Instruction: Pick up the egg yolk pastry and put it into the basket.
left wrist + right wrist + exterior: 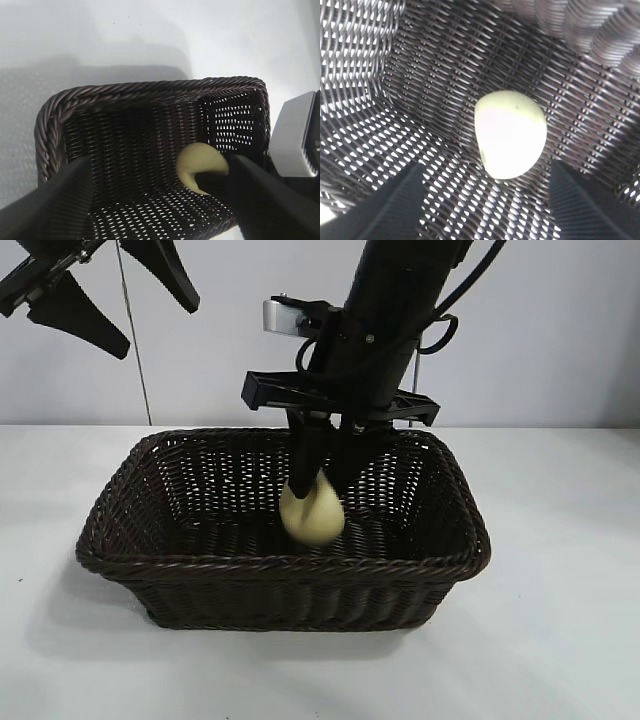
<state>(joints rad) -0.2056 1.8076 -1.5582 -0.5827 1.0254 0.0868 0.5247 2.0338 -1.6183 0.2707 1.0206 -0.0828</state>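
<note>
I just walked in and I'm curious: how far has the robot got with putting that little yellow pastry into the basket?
Nearly finished. The pastry is already inside the basket. The right gripper reaches down into the basket at the pastry, and its wrist view shows the fingers spread either side without squeezing it. What's left: that arm lifting out. The left gripper hangs idle and open, up above.

No text, label, brand, number or sign can be read anywhere on the things in these three views of the scene.
</note>
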